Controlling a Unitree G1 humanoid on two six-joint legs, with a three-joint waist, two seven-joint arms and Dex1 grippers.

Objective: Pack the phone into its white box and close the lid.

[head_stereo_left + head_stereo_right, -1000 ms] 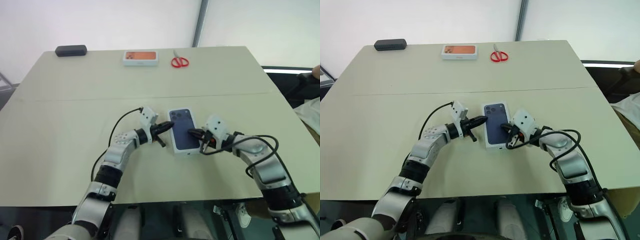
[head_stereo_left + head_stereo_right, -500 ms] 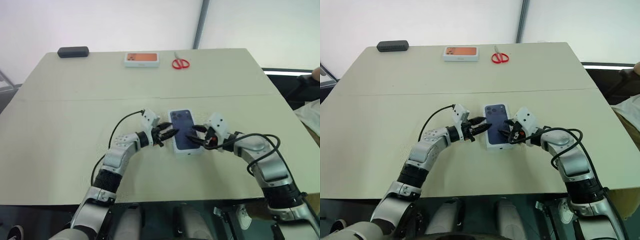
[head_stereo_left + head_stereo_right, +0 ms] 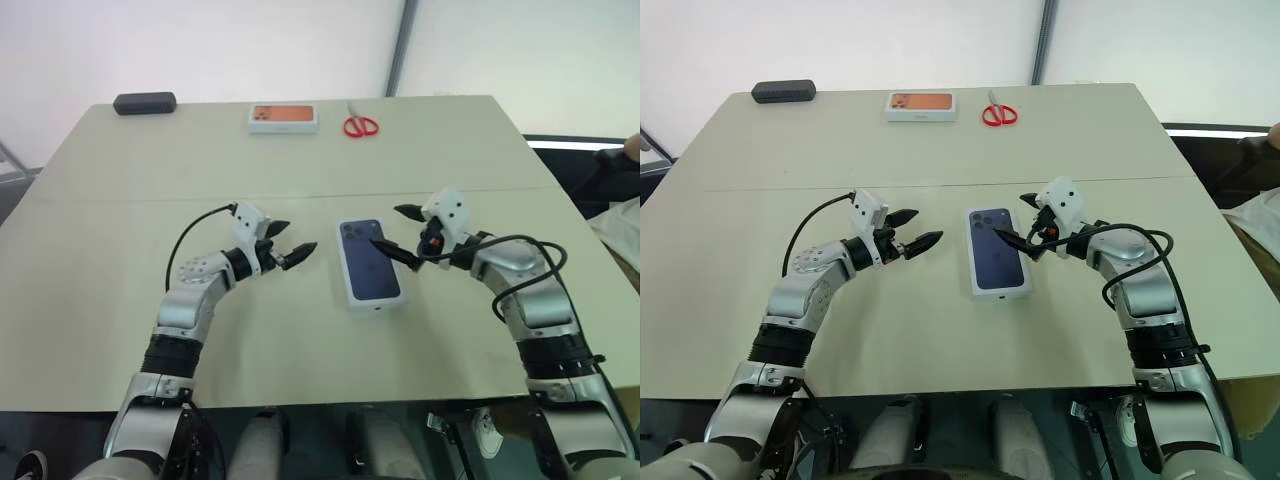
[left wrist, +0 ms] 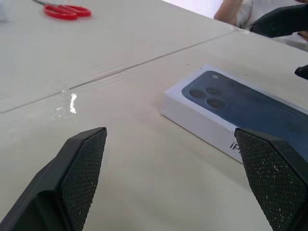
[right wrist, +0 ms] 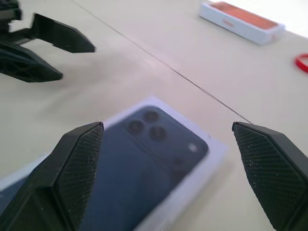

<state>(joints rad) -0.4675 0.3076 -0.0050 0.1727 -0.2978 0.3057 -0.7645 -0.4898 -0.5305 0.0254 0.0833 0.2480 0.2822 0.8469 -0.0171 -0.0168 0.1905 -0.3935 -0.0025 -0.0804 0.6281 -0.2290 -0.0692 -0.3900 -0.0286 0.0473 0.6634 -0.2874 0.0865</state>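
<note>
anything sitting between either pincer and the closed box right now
Nothing visible. The left pincer and the right pincer both hang open, the left one beside the box with only bare table between, the right one with a finger over the lid.

Bright, even daylight washes the pale table (image 3: 120, 300), a small glare patch gleams near its seam, shadows stay faint, and the right wrist view's foreground blurs.

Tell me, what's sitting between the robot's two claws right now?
The closed white box, its lid showing a dark blue phone picture, lies on the table between the left gripper and right gripper, seen from the head camera.
</note>
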